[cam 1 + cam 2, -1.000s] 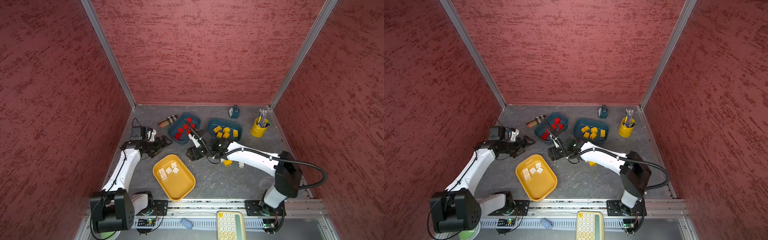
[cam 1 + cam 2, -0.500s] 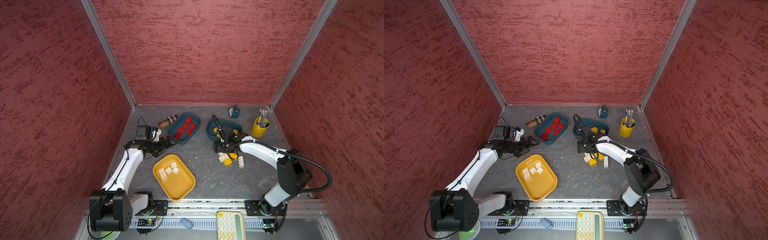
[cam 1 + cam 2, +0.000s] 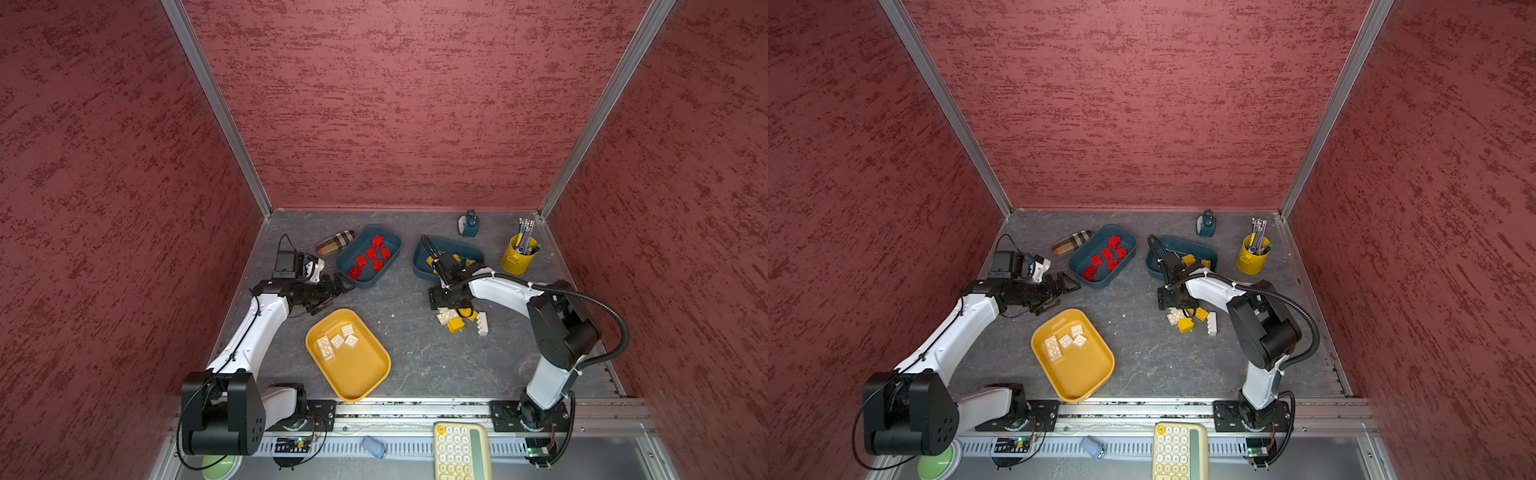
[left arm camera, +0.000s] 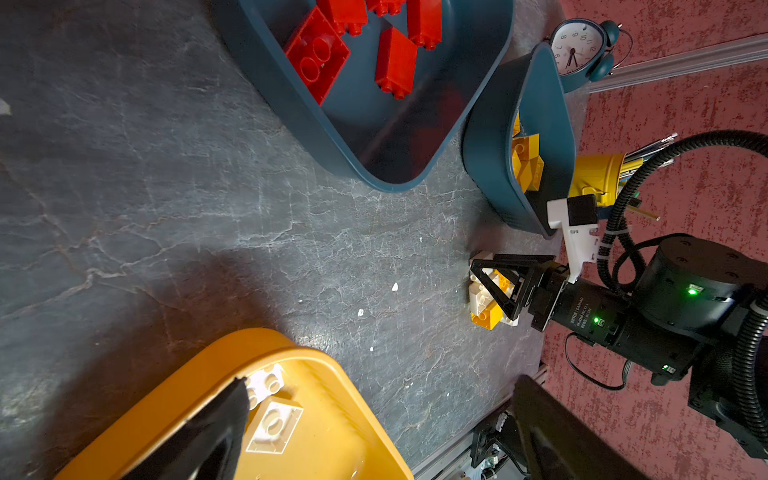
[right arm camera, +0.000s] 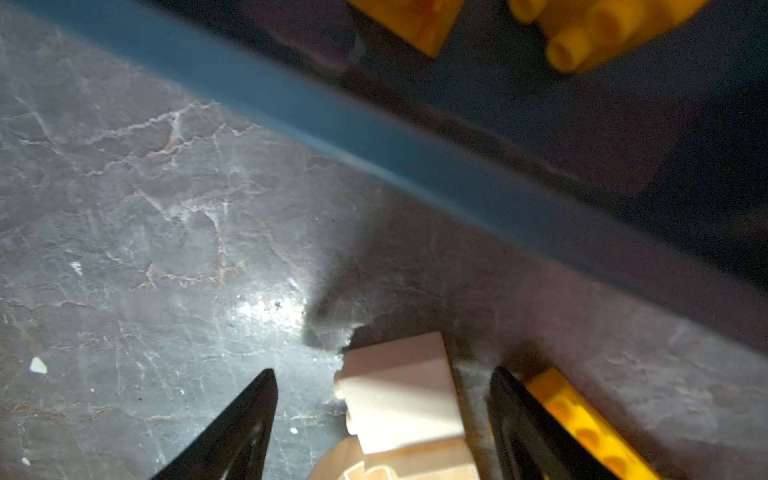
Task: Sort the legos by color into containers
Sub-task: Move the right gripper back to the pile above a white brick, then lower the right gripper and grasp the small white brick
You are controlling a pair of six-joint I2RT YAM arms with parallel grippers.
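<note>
The right end effector (image 5: 383, 372) is released. Its two black fingers (image 5: 249, 415) stand apart on either side of a white brick (image 5: 399, 399), with a gap showing between each finger and the brick, so nothing is gripped. A yellow brick (image 5: 582, 424) lies just outside one finger. Both belong to a small loose pile (image 3: 459, 320) of white and yellow bricks on the tabletop (image 3: 407, 353), right of centre. Just on the far side of the pile sits a teal tray (image 3: 419, 262) holding yellow bricks (image 3: 1188, 259). To its left, a second teal tray (image 3: 345, 268) holds red bricks (image 3: 371, 253). The left end effector (image 3: 334, 297) hovers just left of that tray, spread wide and empty. On its near side, the mustard tray (image 3: 357, 374) holds four white bricks (image 3: 337, 340).
</note>
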